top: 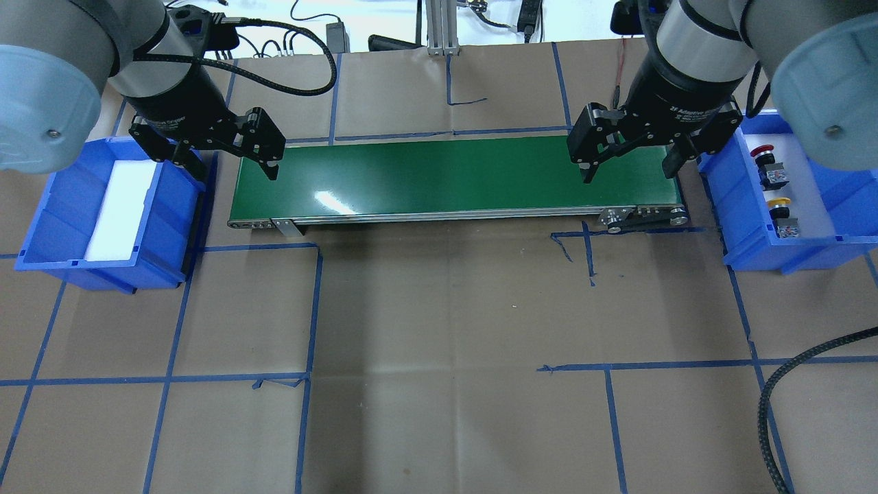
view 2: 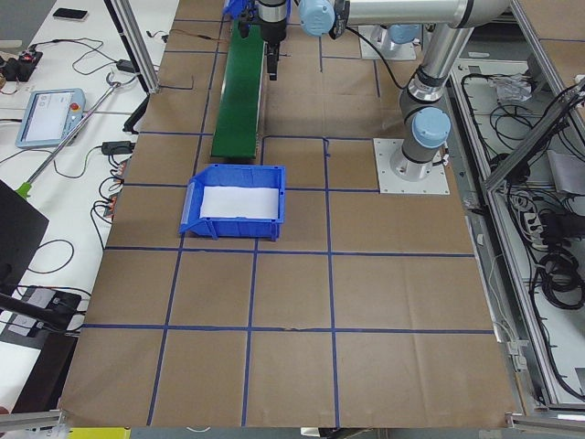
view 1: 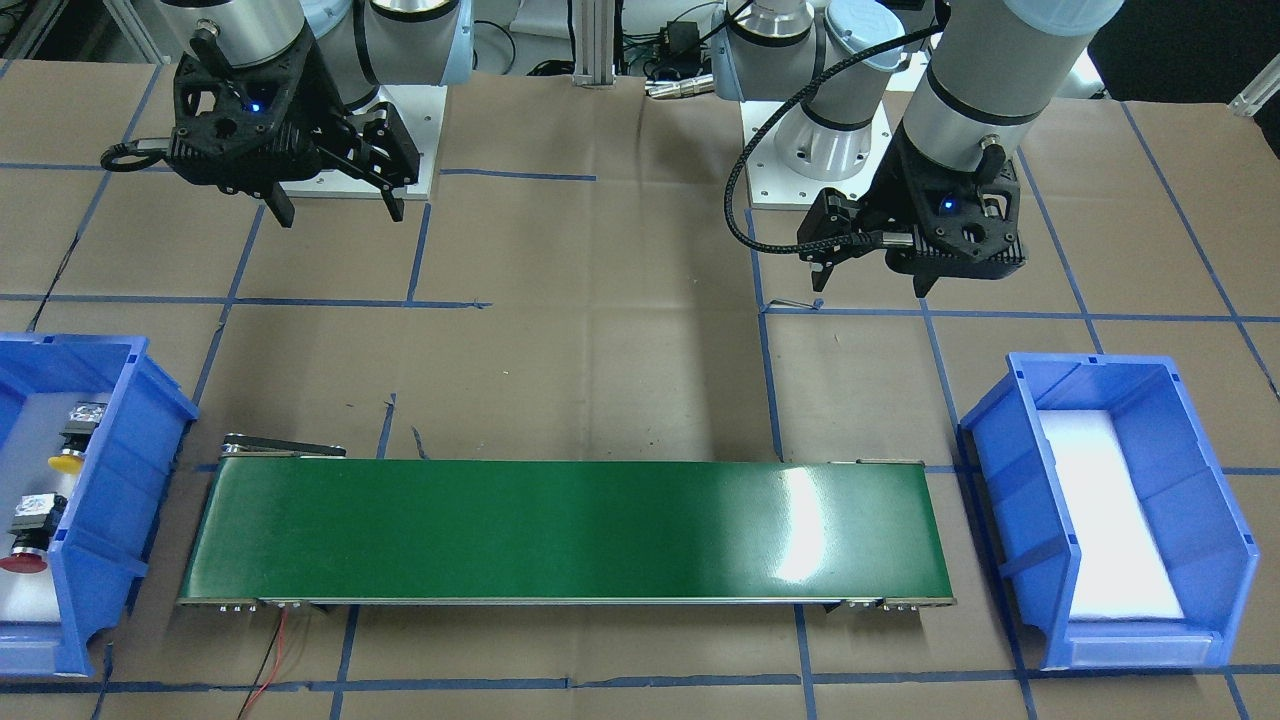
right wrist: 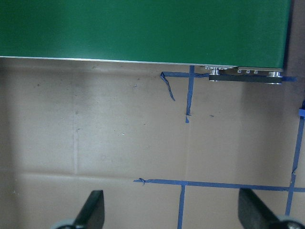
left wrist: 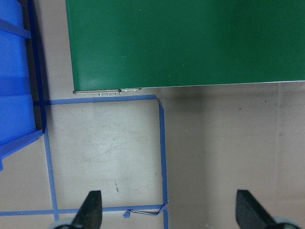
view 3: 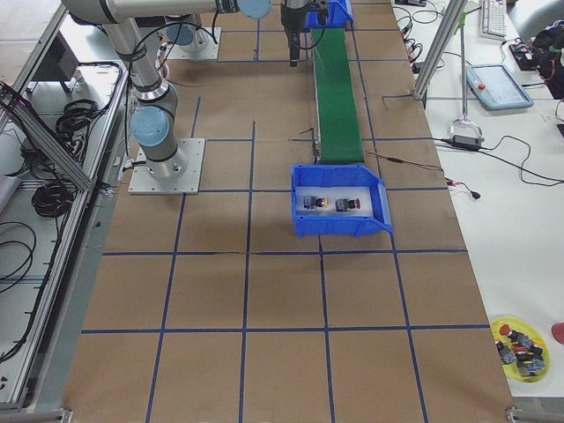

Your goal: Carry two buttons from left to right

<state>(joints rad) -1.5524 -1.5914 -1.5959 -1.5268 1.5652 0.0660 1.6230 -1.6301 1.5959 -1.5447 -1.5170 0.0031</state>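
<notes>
The yellow button (view 1: 68, 446) and the red button (view 1: 25, 545) lie apart in the blue bin (view 1: 105, 500) on the robot's right side. They also show in the overhead view, yellow button (top: 780, 206) and red button (top: 761, 154). My right gripper (top: 627, 171) is open and empty, hanging above the table near the green conveyor belt's (top: 453, 175) right end, beside that bin. My left gripper (top: 233, 168) is open and empty near the belt's left end. The wrist views show belt, paper and open fingertips (left wrist: 93, 210).
A second blue bin (top: 164, 219) with a white pad inside stands at the belt's left end, holding nothing else. Brown paper with blue tape lines covers the table. A black cable (top: 775, 405) loops at the near right.
</notes>
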